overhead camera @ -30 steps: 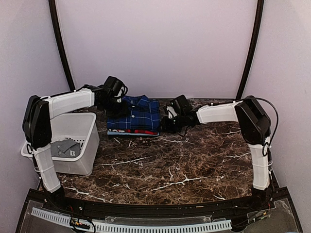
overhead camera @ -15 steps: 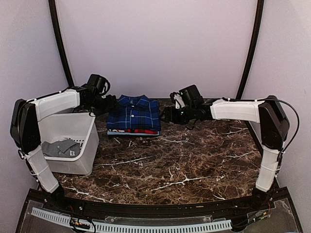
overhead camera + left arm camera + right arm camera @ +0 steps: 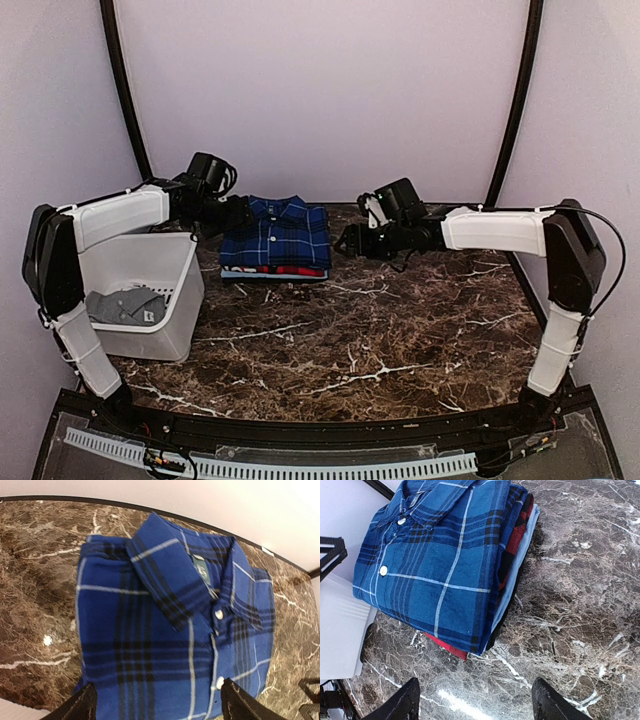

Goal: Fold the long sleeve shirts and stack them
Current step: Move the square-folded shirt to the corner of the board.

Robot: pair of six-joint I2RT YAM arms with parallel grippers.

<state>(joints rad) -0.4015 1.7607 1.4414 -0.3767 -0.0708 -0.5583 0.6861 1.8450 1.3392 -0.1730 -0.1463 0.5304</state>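
Backdrop: pale lilac walls (image 3: 320, 90) around a brown marble worktop (image 3: 400, 340).
Stack: the blue plaid shirt (image 3: 277, 232) lies folded at the far middle of the worktop, collar toward the wall and buttons up. It sits on the red-and-black shirt (image 3: 516, 532), with a pale blue layer (image 3: 520, 555) and a dark edge below that.
Left hand (image 3: 238, 213): just beside the stack's left edge, fingers spread wide, holding nothing.
Right hand (image 3: 347, 240): just beside the stack's right edge, fingers spread wide, holding nothing.
Bin: a white bin (image 3: 185, 290) at the left holds a crumpled grey garment (image 3: 125, 305).
Done: both plaid shirts look folded and piled, edges roughly in line.
Left: probably little for these two. Whether the grey garment is a long sleeve shirt I cannot tell; if so, it is not yet folded or stacked.
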